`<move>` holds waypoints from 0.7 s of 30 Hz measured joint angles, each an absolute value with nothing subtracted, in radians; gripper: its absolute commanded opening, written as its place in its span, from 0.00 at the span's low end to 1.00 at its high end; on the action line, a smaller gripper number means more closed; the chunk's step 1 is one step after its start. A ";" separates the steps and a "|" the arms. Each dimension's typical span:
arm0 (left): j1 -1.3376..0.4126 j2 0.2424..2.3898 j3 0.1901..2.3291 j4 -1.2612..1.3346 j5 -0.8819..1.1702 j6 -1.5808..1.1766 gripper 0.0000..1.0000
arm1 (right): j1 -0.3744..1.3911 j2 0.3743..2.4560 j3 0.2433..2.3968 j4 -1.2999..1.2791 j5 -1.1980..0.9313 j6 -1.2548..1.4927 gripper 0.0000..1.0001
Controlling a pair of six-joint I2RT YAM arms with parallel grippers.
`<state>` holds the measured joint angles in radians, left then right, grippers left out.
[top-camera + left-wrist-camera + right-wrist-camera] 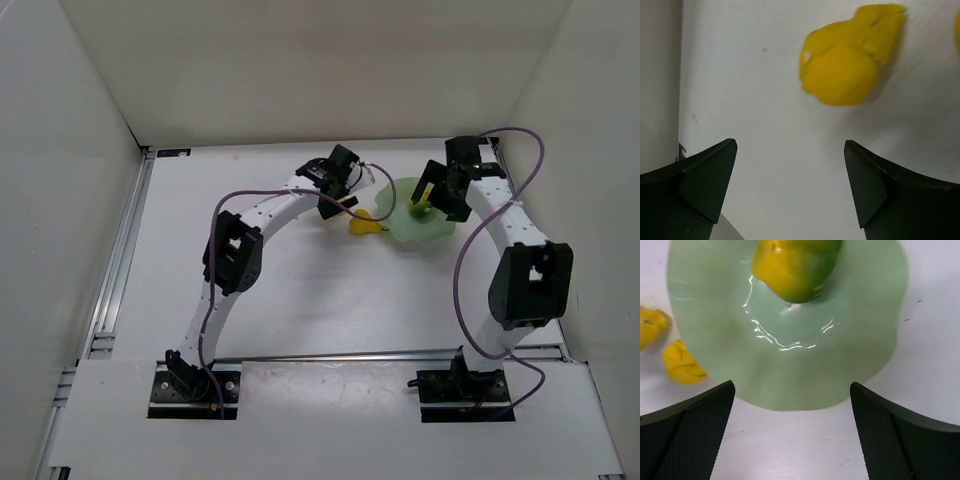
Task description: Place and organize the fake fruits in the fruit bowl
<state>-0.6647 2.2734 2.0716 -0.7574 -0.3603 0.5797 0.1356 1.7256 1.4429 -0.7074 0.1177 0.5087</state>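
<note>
The pale mint-green fruit bowl (pixel 432 228) stands at the back right and fills the right wrist view (pixel 790 360). One fruit (pixel 795 265), yellow on one side and dark green on the other, lies inside it. Two yellow fruits (pixel 682 364) (pixel 649 326) lie on the table just left of the bowl. One of them shows in the top view (pixel 365 226). My left gripper (pixel 346 196) is open and empty just short of a yellow fruit (pixel 842 62). My right gripper (pixel 430 195) is open and empty above the bowl.
White walls close in the table at the back and both sides. A metal rail (pixel 115 260) runs along the left edge. The sliver of a second yellow fruit (pixel 958 30) shows at the right edge of the left wrist view.
</note>
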 measured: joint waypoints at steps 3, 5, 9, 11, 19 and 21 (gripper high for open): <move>-0.682 2.332 2.080 -0.764 -0.297 0.660 0.99 | 0.101 1.639 1.433 -0.708 0.122 0.488 1.00; -0.686 2.351 2.080 -0.773 -0.257 0.707 0.99 | 0.070 1.578 1.422 -0.709 0.124 0.477 1.00; -0.684 2.388 2.111 -0.785 -0.206 0.765 0.99 | -0.013 1.506 1.422 -0.714 0.119 0.463 1.00; -0.683 2.424 2.152 -0.783 -0.190 0.778 0.94 | -0.048 1.503 1.427 -0.722 0.118 0.460 1.00; -0.660 2.536 2.281 -0.745 -0.171 0.784 0.83 | -0.056 1.504 1.427 -0.761 0.102 0.439 1.00; -0.653 2.545 2.290 -0.733 -0.170 0.784 0.78 | -0.056 1.504 1.425 -0.761 0.102 0.435 1.00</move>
<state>-0.6533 2.5450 2.2898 -0.7330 -0.1699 0.7841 -0.0559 1.5036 1.4254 -0.7612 0.1017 0.4355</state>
